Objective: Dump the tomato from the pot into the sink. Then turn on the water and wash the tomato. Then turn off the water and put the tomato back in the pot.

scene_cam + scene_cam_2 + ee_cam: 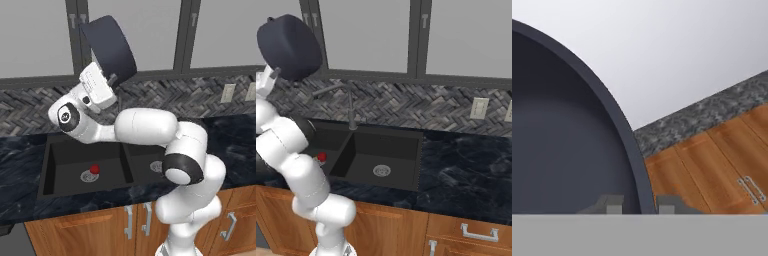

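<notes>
The dark navy pot [111, 46] is raised high above the sink and tipped on its side, its round bottom [289, 47] facing the right base camera. My gripper [640, 205] is shut on the pot's rim [629, 150], one finger inside the wall and one outside. The pot's inside [562, 130] holds nothing. The red tomato [94, 169] lies in the left basin of the black sink [60, 150], beside the silver drain [88, 176]. From the right, the tomato [321, 157] peeks out beside my arm.
A grey faucet [349, 102] rises behind the sink's divider, its spout reaching left. The right basin has its own drain [381, 170]. Dark marble counter [466, 165] runs to the right, wooden cabinets [90, 230] below, outlets [478, 108] on the backsplash.
</notes>
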You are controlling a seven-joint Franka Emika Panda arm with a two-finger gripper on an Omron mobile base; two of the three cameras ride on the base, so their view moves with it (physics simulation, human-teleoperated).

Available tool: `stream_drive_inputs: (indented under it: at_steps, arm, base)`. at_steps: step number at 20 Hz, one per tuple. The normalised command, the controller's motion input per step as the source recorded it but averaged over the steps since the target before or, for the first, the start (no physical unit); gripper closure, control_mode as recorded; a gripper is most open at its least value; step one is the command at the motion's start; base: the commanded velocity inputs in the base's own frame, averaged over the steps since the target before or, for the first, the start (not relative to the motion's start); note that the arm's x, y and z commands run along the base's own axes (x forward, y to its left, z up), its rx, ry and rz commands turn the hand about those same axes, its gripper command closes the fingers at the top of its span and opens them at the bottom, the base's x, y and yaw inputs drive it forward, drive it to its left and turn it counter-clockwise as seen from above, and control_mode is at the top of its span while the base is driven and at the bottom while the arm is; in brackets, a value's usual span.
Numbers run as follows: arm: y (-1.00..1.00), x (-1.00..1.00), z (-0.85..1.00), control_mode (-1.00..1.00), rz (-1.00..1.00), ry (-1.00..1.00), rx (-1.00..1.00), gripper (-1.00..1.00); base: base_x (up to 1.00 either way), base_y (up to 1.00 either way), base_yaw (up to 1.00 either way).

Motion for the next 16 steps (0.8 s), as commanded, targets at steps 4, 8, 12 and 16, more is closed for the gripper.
stream_drive_inputs:
  at_steps: [4,8,12,16]
  arm:
    - [-0.63,-1.0,0.14,-1.0,0.0,0.17,0.48,1.0]
    - [-0.64,-1.0,0.05,-1.0,0.0,0.16,0.47,1.0]
    - [-0.72,-1.0,0.0,-1.0,0.0,0.1,0.46,1.0]
    - [-0.8,-0.79,0.0,-1.0,0.0,0.13,0.41,1.0]
  base:
    - [0.0,0.0,0.0]
    - [0.0,0.0,0.0]
    - [0.0,0.0,0.0]
    - [0.0,0.0,0.0]
